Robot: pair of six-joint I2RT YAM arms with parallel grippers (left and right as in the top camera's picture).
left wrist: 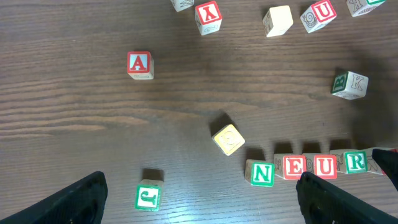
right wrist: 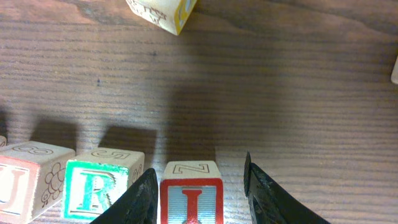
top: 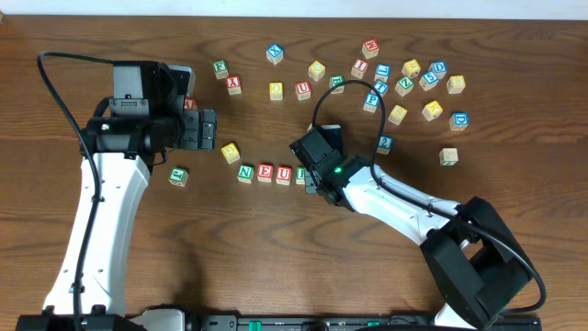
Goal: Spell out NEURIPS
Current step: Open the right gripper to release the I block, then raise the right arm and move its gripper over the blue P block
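**Nearest, front of surface (top: 514,129)**
- Green-lettered cube (left wrist: 148,197), alone, left of the row and apart from it.
- Row of task cubes, side by side and reading left to right: green N cube (left wrist: 261,173), red E cube (left wrist: 293,167), red U cube (left wrist: 324,165), green R cube (left wrist: 355,162). The red I cube (right wrist: 191,199) stands just beside the R at the row's right end.
- Right pincer (right wrist: 199,168): released. Its jaws are part-spread astride the red I cube. One finger lies close against the side nearest the R, and a strip of bare wood shows between the cube and the other finger. The cube sits on the surface.

**Middle**
- Yellow-faced cube (left wrist: 228,139), turned askew, just behind the N and apart from it.
- Left pincer (left wrist: 202,180): released, jaws spread wide, nothing between them, above bare wood left of the row.
- Red A cube (left wrist: 139,65), alone.

**Far**
- Red X cube (left wrist: 208,15), pale cube (left wrist: 278,20), loose U cube (left wrist: 318,15), green-lettered K cube (left wrist: 348,84).
- Scatter of further cubes (top: 404,85) at far right; a blue P can be read among them.
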